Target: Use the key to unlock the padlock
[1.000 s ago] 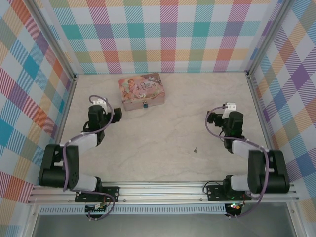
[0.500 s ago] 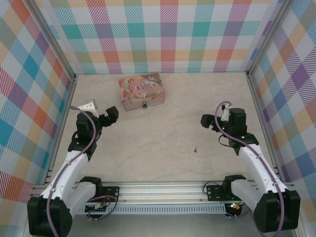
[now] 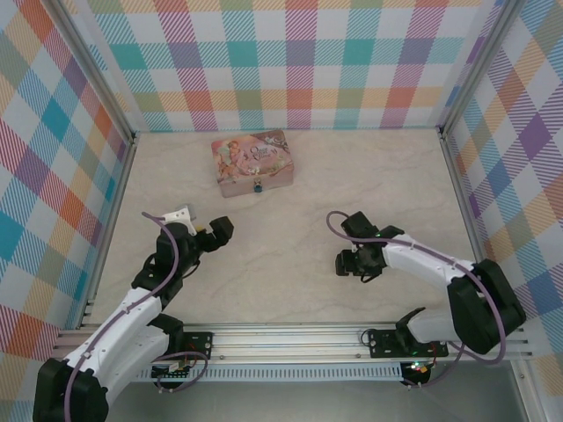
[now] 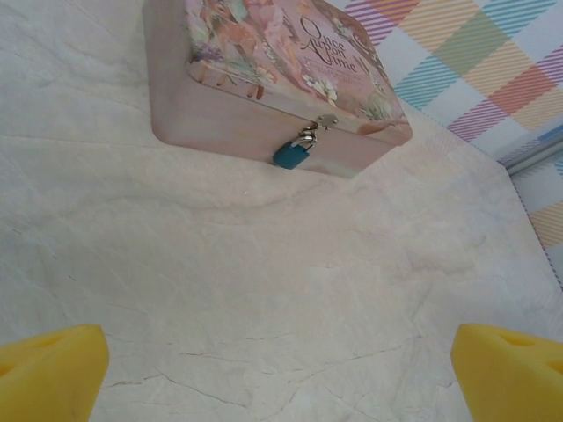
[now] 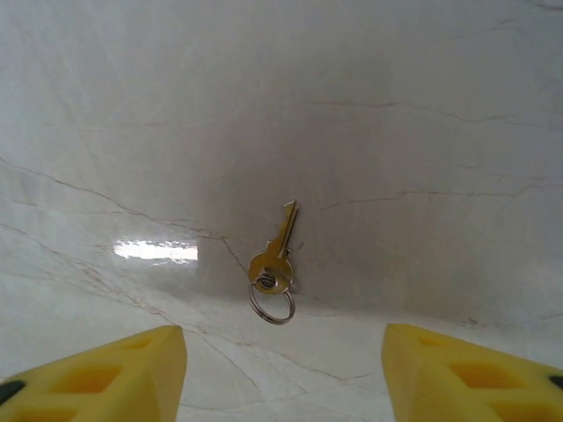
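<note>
Okay, risk: the pink tin (image 3: 252, 162) at 12 o'clock sits loose, so you could shove it. Your left gripper (image 4: 281, 374) and right gripper (image 5: 283, 365) both have jaws apart, empty. The teal padlock (image 4: 291, 155) hangs on the tin's front hasp (image 4: 325, 122). The key (image 5: 280, 246), tiny, brassy and ringed, lies flat at 4 o'clock; a pinch may skid it.

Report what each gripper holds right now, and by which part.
Nothing is held. The left gripper is open, facing the padlock on the pink tin; the right gripper is open above the key, which lies free on the table.
</note>
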Robot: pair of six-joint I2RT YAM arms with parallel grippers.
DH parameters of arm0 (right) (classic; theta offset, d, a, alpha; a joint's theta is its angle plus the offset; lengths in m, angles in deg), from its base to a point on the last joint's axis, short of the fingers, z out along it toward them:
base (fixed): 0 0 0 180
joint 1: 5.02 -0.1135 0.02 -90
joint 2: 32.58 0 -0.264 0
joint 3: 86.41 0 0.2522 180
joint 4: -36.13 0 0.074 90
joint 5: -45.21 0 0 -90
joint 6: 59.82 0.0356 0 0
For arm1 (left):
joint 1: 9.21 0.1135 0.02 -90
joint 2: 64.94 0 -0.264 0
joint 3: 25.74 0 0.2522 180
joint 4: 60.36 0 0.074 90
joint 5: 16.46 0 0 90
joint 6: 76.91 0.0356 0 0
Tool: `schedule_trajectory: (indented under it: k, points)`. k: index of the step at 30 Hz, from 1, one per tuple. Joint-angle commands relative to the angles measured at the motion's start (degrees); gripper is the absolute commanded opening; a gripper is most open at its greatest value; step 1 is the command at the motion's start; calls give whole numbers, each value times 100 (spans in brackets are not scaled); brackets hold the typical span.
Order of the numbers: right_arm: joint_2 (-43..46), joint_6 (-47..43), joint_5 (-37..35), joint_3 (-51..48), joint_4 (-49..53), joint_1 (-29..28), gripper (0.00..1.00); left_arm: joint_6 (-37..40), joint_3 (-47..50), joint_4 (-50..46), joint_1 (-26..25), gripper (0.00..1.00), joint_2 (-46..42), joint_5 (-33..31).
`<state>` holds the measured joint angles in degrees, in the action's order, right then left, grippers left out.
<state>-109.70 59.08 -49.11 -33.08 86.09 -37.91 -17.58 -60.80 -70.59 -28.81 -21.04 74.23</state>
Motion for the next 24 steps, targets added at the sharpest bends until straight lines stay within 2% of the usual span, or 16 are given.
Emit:
schedule_trajectory:
  k: [1, 7, 14, 24]
  points:
    - [-246, 106, -200, 355, 78, -162, 55, -98, -47, 280, -118, 100, 84, -113]
    - [-640, 138, -351, 490, 73, -304, 44, -51, -123, 351, -211, 100, 280, -192]
    - [-742, 133, -491, 458, 120, -328, 37, -49, -164, 392, -255, 100, 421, -234]
    - [-838, 139, -517, 345, -63, -324, 20, -46, -232, 422, -307, 100, 548, -223]
